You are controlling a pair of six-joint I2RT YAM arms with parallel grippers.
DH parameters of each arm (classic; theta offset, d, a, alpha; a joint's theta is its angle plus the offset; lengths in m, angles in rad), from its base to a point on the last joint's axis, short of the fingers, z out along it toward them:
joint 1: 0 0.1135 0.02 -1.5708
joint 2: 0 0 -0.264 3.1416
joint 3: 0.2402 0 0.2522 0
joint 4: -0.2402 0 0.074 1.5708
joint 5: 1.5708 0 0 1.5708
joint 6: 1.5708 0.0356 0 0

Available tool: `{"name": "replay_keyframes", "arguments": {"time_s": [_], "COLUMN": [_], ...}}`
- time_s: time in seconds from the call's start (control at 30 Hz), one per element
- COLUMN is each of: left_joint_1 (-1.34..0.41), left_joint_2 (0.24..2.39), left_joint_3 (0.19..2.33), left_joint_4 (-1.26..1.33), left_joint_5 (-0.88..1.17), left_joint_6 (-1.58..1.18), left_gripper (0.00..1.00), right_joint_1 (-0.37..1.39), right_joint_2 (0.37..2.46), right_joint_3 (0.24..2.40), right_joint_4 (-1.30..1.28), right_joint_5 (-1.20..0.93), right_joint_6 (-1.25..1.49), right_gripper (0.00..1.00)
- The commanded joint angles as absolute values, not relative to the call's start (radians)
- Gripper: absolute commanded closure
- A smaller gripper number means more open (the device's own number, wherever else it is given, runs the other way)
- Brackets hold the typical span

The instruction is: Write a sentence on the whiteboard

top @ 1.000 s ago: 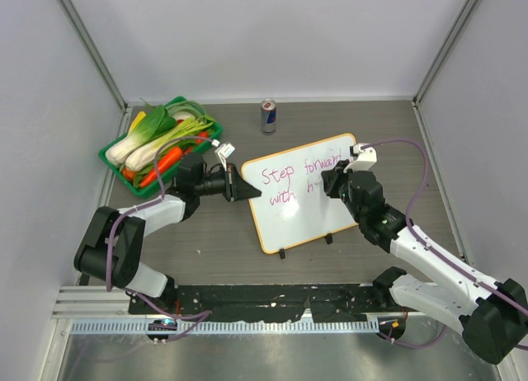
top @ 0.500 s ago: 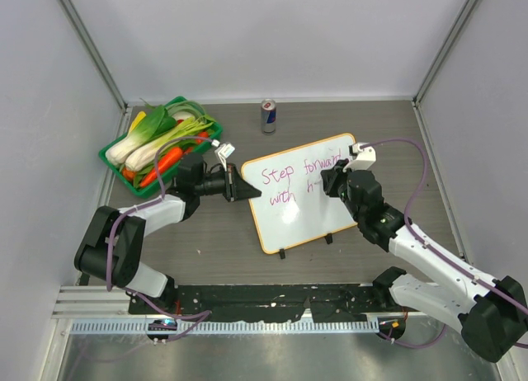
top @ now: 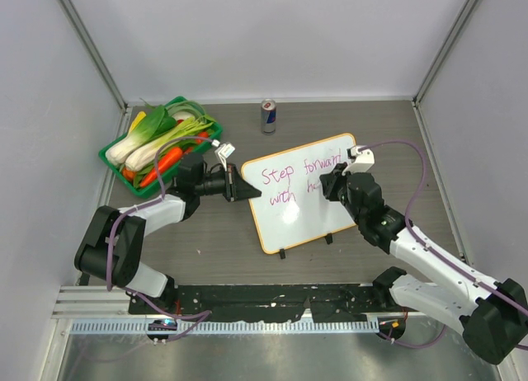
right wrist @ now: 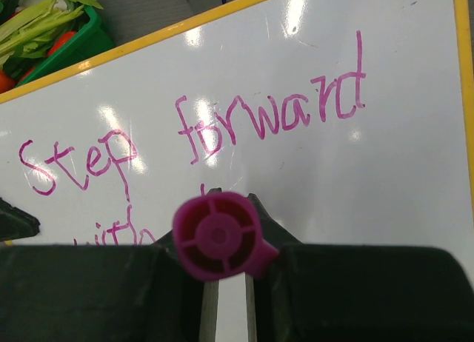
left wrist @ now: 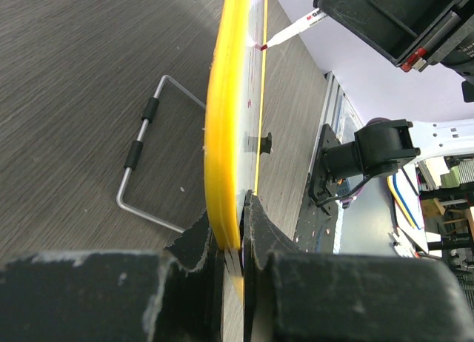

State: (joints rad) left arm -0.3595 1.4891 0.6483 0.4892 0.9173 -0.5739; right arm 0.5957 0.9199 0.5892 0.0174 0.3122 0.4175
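The whiteboard [top: 297, 206] stands tilted on the table, its yellow rim [left wrist: 226, 120] edge-on in the left wrist view. My left gripper [top: 242, 187] [left wrist: 238, 223] is shut on its left edge. The sentence [top: 299, 175] [right wrist: 222, 127] in pink reads "Step forward" with "with h" below it, partly hidden by my right gripper. My right gripper [top: 332, 183] [right wrist: 228, 203] is shut on a pink marker [right wrist: 221, 237] seen end-on. The marker tip [left wrist: 265, 44] touches the board face.
A green basket [top: 107, 158] of leeks and carrots sits at the back left. A drink can [top: 268, 115] stands behind the board. Two black clips [top: 282, 253] hold the board's near edge. A wire stand [left wrist: 137, 146] lies on the table behind the board.
My right gripper has shifted slightly along the second line, and the pink mark after "with" has changed shape. The left arm and the board have not moved.
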Motion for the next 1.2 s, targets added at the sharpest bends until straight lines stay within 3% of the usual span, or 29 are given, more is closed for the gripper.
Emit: {"name": "replay_keyframes", "arguments": {"time_s": [0.0,0.73,1.17], "left_joint_1": [-0.39,-0.393,-0.394], "left_joint_2": [1.534,1.539,1.537], "left_joint_3": [0.617,0.62,0.62], "left_joint_4": [0.345,0.341,0.339], "left_joint_5": [0.859,0.859,0.856], "left_joint_6": [-0.374,-0.373,-0.371], "left_gripper": [1.0,1.0,1.0], "right_joint_1": [0.598,0.597,0.597], "right_joint_2": [0.9,0.96,0.977], "right_joint_3": [0.565,0.649,0.66], "right_joint_4": [-0.026,0.035,0.083], "right_joint_5": [0.321,0.426,0.367], "right_joint_6": [0.41,0.4,0.419], "right_gripper": [0.99,0.99,0.98]}}
